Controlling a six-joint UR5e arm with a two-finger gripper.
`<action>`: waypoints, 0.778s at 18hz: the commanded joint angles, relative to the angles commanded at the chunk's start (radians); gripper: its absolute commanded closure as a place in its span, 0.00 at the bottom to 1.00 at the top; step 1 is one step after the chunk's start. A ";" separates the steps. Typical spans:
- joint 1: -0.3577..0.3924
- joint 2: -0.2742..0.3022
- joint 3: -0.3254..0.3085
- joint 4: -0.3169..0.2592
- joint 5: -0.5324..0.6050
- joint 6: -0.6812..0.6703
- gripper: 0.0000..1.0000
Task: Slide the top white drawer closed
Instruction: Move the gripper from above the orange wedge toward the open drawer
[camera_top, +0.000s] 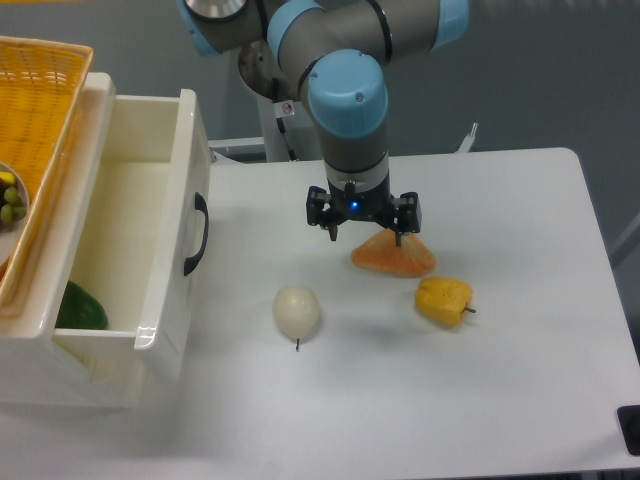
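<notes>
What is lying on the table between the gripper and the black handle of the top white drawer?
Nothing: in the camera view, only bare table separates the gripper from the handle of the top white drawer.

White drawer (150, 230) w/ black handle (197, 235); yellow basket (40, 110).

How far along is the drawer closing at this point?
Nothing is done yet: the top white drawer stands pulled far out, its black handle untouched. The gripper hangs over the table near the orange wedge, holding nothing and well right of the drawer. Reaching the front and pushing it in remain.
</notes>
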 joint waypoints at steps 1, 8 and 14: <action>0.000 -0.002 -0.014 0.000 0.000 0.000 0.00; -0.005 0.000 -0.032 -0.011 0.008 -0.002 0.00; -0.014 -0.005 -0.072 -0.011 0.005 -0.069 0.00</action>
